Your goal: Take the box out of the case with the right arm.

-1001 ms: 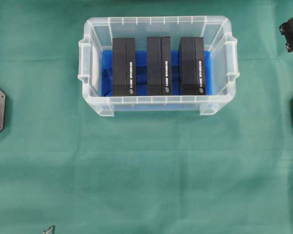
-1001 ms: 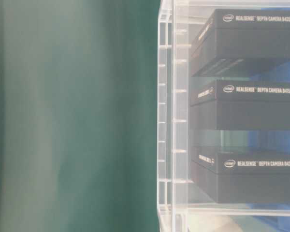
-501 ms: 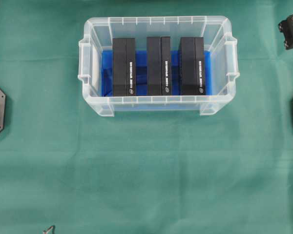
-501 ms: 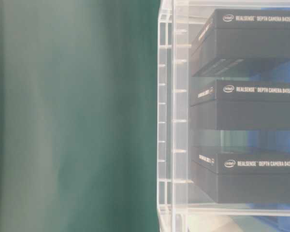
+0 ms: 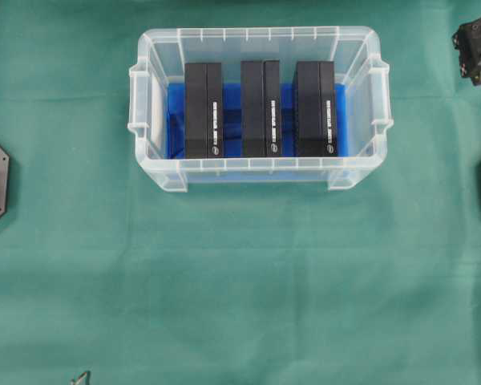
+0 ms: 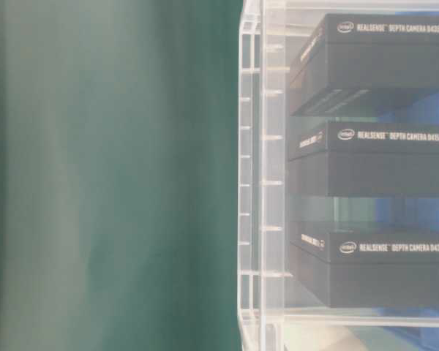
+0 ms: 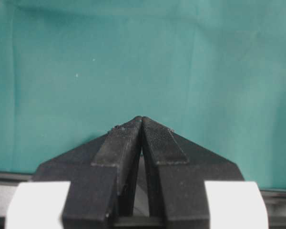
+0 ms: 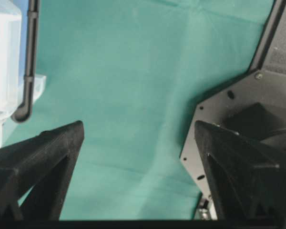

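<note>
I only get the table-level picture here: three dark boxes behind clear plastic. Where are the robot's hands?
Observer: The right gripper sits off past the case's right end, over the green cloth.
Operator: Is it holding something?
Observer: No, its jaws are spread wide and empty.
Operator: And the other hand?
Observer: The left gripper is shut, its tips pressed together over bare cloth.
Operator: Any box lifted out?
Observer: No, all three boxes stand side by side inside the case.
</note>
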Motion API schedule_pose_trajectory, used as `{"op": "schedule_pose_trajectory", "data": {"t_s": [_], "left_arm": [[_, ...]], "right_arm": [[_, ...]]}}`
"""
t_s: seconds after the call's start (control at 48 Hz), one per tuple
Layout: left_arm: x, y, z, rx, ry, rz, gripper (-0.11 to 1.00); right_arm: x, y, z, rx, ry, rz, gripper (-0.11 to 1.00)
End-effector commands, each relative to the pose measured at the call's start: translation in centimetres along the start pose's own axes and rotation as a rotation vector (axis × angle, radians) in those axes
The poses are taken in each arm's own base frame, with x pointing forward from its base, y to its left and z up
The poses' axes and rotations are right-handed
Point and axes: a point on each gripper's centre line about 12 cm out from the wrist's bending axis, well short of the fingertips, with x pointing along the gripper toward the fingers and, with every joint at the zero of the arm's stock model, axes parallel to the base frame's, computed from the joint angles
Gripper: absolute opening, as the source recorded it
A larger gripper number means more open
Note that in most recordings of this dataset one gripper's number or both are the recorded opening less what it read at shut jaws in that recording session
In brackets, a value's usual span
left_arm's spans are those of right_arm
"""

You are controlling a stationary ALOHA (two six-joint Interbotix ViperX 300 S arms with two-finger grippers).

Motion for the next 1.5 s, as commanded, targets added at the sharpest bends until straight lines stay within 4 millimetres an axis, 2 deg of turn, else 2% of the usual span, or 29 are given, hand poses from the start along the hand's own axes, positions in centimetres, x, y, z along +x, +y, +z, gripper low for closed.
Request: {"op": "schedule_pose_trajectory", "data": {"t_s": [0.0, 0.396, 0.626, 0.792, 1.293, 1.481], "left_arm": [[-0.4, -0.1, 0.5, 0.005, -0.017, 0.000, 0.00], [-0.5, 0.0, 0.4, 0.005, -0.009, 0.005, 0.00], [-0.4, 0.0, 0.4, 0.007, -0.006, 0.006, 0.00], [-0.5, 0.0, 0.4, 0.007, -0.006, 0.007, 0.00], [-0.5, 0.0, 0.4, 0.005, -0.005, 0.008, 0.00], [-0.5, 0.1, 0.3, 0.005, 0.001, 0.010, 0.00]], "right_arm": [[-0.5, 0.0, 0.1, 0.008, -0.007, 0.018, 0.93], [-0.3, 0.4, 0.2, 0.016, -0.001, 0.013, 0.93], [0.2, 2.7, 0.8, 0.054, 0.014, 0.024, 0.93], [0.4, 6.8, 1.4, 0.073, 0.008, 0.071, 0.93], [1.1, 20.3, 1.6, 0.037, 0.009, 0.134, 0.93], [1.4, 23.4, 1.7, 0.028, 0.004, 0.163, 0.93]]}}
